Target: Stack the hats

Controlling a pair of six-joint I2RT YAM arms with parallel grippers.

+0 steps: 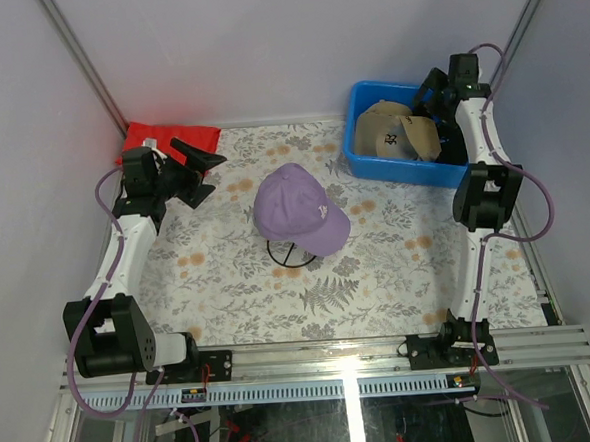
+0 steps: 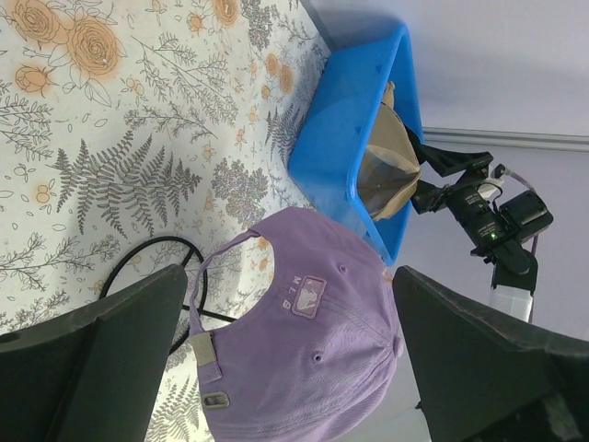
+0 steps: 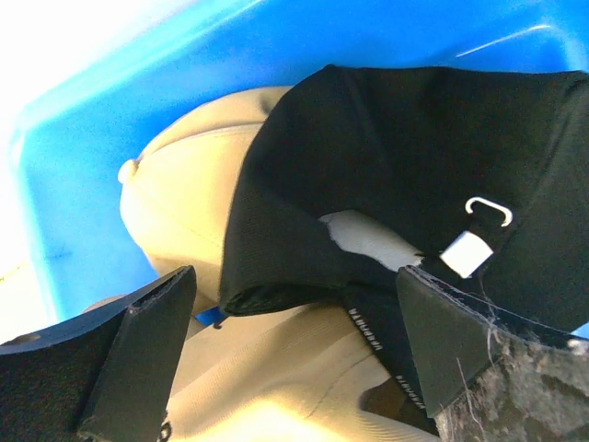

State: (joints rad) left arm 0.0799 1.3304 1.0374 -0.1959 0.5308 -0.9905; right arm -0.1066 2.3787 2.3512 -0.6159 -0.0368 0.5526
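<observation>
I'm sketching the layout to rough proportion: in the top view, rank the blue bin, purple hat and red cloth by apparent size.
1. Blue bin, largest.
2. Purple hat.
3. Red cloth, smallest as seen; the left arm covers part of it, so its place against the hat is unsure.

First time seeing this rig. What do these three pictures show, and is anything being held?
Two robot arms sit at a table's near edge. The overhead picture shows both; the other two come from cameras on each wrist. On it a purple cap rests on a black wire stand, a red cloth lies far left, and a blue bin holds tan caps and a black cap. The left gripper, open, faces the purple cap; the right gripper, open, hangs over the black cap. Nothing is held.
</observation>
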